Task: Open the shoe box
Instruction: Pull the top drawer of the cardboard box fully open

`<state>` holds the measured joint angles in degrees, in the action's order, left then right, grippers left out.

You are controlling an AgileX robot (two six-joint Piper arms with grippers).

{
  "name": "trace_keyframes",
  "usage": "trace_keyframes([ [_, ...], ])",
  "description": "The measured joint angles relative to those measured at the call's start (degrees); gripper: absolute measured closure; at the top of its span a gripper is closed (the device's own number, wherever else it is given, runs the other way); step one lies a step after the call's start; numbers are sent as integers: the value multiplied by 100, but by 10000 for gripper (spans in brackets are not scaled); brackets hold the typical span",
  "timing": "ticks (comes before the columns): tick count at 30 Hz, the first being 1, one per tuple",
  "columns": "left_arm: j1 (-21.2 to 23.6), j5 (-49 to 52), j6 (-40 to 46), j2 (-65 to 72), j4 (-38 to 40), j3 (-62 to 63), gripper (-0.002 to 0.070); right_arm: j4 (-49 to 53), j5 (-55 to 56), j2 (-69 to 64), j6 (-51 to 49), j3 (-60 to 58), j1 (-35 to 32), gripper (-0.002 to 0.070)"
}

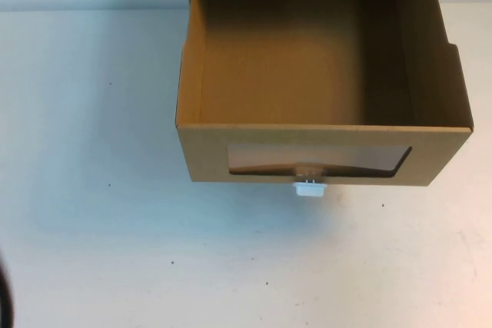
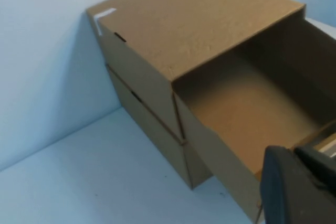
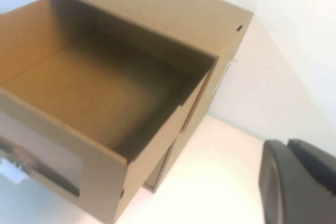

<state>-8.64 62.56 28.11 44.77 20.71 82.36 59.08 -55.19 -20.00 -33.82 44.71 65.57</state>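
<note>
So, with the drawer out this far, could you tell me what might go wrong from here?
1. The drawer sticks far out of the box, its front hanging unsupported above the table; another pull on the white tab could drop it out or tip the box forward.
2. The left end effector is close to the drawer's front corner, and the right end effector, shut, is off the box's other side; a careless retreat might knock the cardboard.

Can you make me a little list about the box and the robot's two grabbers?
shoe box: brown cardboard, on the white table
drawer: pulled out, empty
white tab: on the drawer's front
left gripper: left of the drawer, near its front
right gripper: shut, empty, right of the box
</note>
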Motion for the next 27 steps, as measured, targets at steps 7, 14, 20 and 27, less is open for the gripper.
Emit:
trace_keyframes([
  [7, -34, -2397, -80, -1821, -435, -3087, 680, -104, 0, 269, 0, -325, 0, 689],
  [14, -34, -3663, -102, -2206, -482, -4702, 680, -369, 0, 273, 0, -360, 0, 690],
  [20, -34, -3578, -130, -2200, -366, -5495, 680, -401, 0, 273, 0, -360, 0, 689],
  [27, -270, -3556, -139, -2200, -313, -6272, 680, -401, 0, 282, 0, -360, 0, 689],
])
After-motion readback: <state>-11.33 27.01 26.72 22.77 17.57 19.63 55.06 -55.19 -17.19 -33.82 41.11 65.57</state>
